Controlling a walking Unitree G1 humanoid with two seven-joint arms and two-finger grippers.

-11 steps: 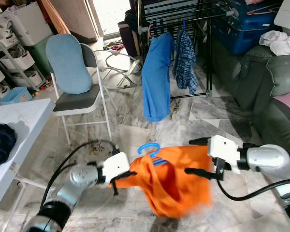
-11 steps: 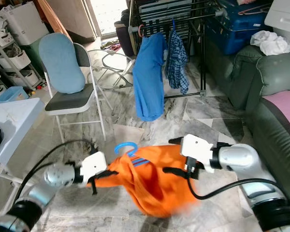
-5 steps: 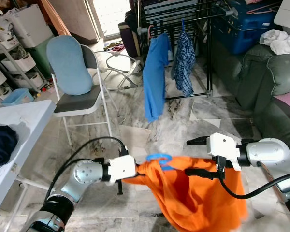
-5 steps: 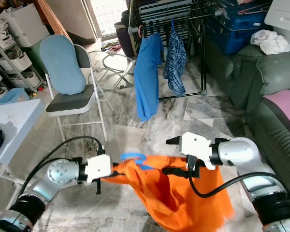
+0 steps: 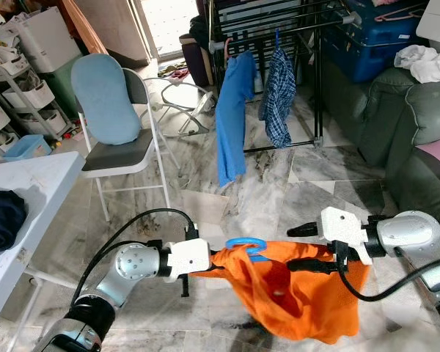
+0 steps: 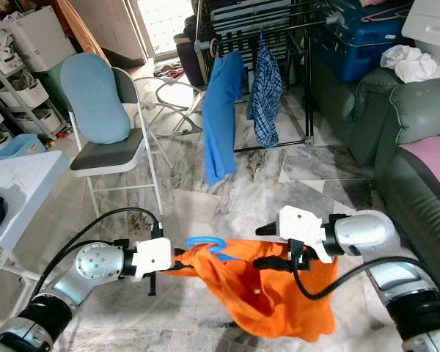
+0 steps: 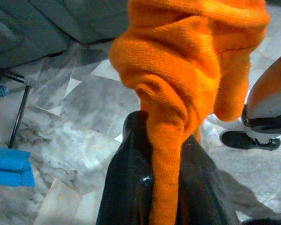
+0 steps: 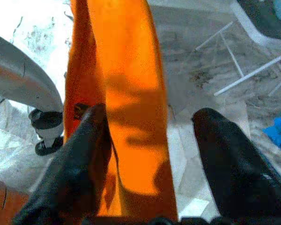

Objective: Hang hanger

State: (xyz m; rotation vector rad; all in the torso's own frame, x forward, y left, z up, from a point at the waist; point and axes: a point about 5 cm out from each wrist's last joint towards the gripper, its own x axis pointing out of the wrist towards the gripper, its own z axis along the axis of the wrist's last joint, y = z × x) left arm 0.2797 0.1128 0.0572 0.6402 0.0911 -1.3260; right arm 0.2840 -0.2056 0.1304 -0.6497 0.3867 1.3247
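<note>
- Since a second ago the orange shirt [image 5: 293, 293] has been pulled out wider between the two arms and now hangs lower, its hem reaching further toward the marble floor [image 5: 308, 183]; the blue hanger hook [image 5: 243, 245] has shifted slightly toward the robot's right.
- Left end effector [image 5: 218, 258] is pressed together on one shoulder of the orange shirt; the left wrist view shows a rolled fold of the knit cloth pinched between the black fingers [image 7: 131, 187].
- Right end effector [image 5: 302, 249] stands at the other shoulder with its fingers spread; the right wrist view shows the cloth lying against one finger [image 8: 79, 159] while the other finger stands clear of it, so it seems to prop the shirt rather than clamp it.
- Holding both shoulders apart likely keeps the hanger level inside the collar, with the hook poking up free for the rail.
- The hanger sits in the neck of the shirt, midway between the arms, low in front of the robot.
- The drying rack [image 5: 279, 22] stands well apart, across the floor, already carrying a blue shirt [image 5: 231, 117] and a checked shirt [image 5: 280, 95].
- A folding chair [image 5: 121, 139] with a blue cushion stands to the left, beside the counter [image 5: 29, 191]; a grey sofa [image 5: 403, 125] lies to the right.
- The hanging itself is not yet done; the robot must first approach the rack.
</note>
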